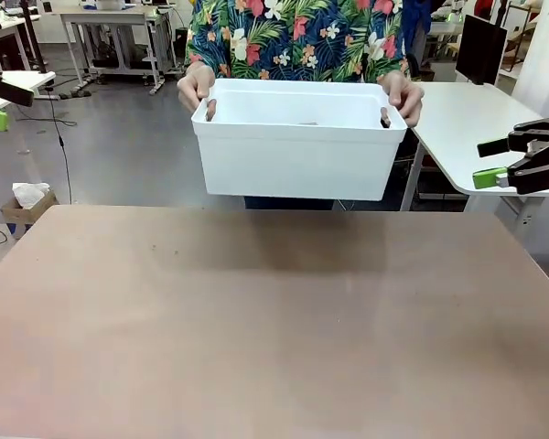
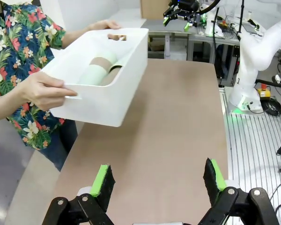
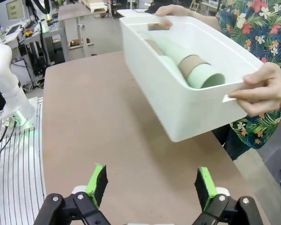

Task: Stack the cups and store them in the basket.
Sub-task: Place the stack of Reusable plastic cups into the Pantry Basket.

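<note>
You have the basket (image 1: 297,155) lifted above the counter's (image 1: 274,320) far edge in the person's hands (image 2: 43,90), with the nested cups (image 3: 189,65) lying inside. Your left tool (image 2: 159,180) and right tool (image 3: 150,185) hover well back from the basket, both spread wide and gripping nothing.

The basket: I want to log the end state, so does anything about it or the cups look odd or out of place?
Nothing looks damaged or spilled. The basket isn't on the table; the person's hands hold it by its ends above the far edge. The stacked cups lie on their side inside. Both grippers are open, holding nothing.
</note>
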Controlling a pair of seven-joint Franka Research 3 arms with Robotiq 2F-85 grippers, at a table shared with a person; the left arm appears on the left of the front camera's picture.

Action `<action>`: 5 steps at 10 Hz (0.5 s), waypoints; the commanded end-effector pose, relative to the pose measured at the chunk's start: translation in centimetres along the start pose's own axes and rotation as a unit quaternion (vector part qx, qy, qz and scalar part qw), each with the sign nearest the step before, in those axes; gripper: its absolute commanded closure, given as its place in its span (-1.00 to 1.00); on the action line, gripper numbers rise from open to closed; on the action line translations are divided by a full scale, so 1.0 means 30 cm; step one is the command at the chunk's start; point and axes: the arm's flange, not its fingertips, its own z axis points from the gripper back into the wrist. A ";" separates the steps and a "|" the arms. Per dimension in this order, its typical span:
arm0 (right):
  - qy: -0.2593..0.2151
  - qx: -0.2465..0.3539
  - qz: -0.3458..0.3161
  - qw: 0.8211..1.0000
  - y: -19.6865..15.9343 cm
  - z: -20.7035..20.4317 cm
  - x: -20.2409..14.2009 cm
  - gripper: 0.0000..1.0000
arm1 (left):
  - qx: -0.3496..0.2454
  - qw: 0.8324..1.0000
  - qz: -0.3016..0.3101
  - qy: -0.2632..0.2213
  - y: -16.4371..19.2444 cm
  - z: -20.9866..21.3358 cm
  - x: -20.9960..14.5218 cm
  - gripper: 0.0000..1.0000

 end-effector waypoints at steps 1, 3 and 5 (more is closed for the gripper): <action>-0.014 0.000 -0.001 1.000 -0.008 -0.006 0.009 -1.00 | -0.002 1.000 0.001 -0.011 0.000 0.002 0.015 -1.00; -0.014 0.000 -0.001 1.000 -0.008 -0.006 0.009 -1.00 | -0.002 1.000 0.001 -0.011 0.000 0.002 0.015 -1.00; -0.014 0.000 -0.001 1.000 -0.008 -0.006 0.009 -1.00 | -0.002 1.000 0.001 -0.011 0.000 0.002 0.015 -1.00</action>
